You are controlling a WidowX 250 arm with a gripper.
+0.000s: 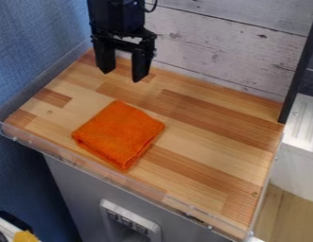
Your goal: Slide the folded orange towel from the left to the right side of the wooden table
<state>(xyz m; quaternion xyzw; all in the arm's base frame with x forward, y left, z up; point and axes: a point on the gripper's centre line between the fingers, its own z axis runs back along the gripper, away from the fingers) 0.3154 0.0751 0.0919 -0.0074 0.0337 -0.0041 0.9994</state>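
Observation:
The black gripper hangs over the back left part of the wooden counter, pointing down, its two fingers spread apart with nothing between them. An orange cloth, folded into a rough square, lies flat on the counter left of its middle. The cloth is in front of and below the gripper, and the two do not touch.
A clear raised edge runs along the counter's front and left. Behind stands a whitewashed plank wall, with a blue wall at the left. A black upright post rises at the back right corner.

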